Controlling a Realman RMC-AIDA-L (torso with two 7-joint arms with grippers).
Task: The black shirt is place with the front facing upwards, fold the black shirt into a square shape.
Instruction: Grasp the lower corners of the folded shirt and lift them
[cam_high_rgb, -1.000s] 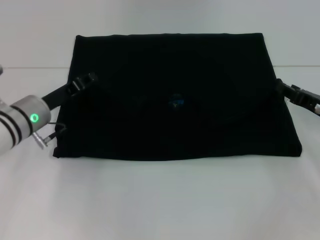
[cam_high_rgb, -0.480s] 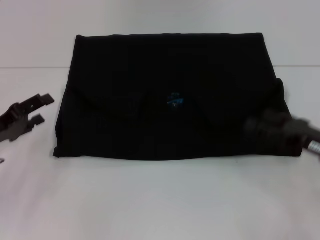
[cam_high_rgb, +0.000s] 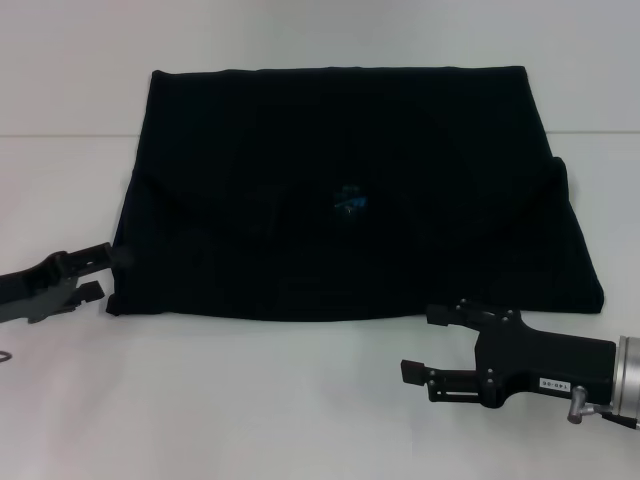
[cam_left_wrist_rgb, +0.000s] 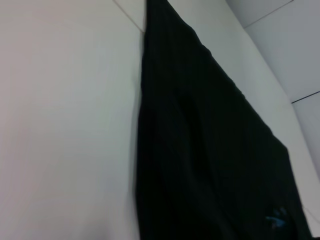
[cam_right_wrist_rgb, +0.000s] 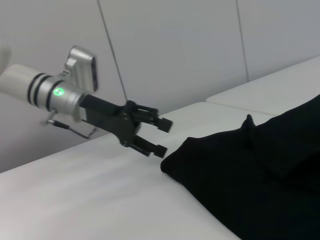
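**Left gripper at the near left corner, ready for the next fold**

The plain black fabric short-sleeved shirt (cam_high_rgb: 350, 190) lies flat on the white bench (cam_high_rgb: 300, 400), already a wide rectangle with its sleeves tucked in; a small blue mark (cam_high_rgb: 350, 200) shows near its middle. No lettering is visible on the upper face.

The left gripper (cam_high_rgb: 95, 273) sits just beside the shirt's near left corner, jaws parted and holding nothing. The right gripper (cam_high_rgb: 425, 345) hovers over bare bench just in front of the shirt's near edge, towards its right corner, jaws likewise wide apart and empty.

The step in hand appears to be taking the near left corner to fold the rectangle. To do it well, the left gripper should pinch all layers at its corner, low against the bench, then lift so the edge stays straight.

Nothing else lies near the shirt and nothing blocks either approach. The main risk is catching only the top layer, which would undo the tucked sleeves.
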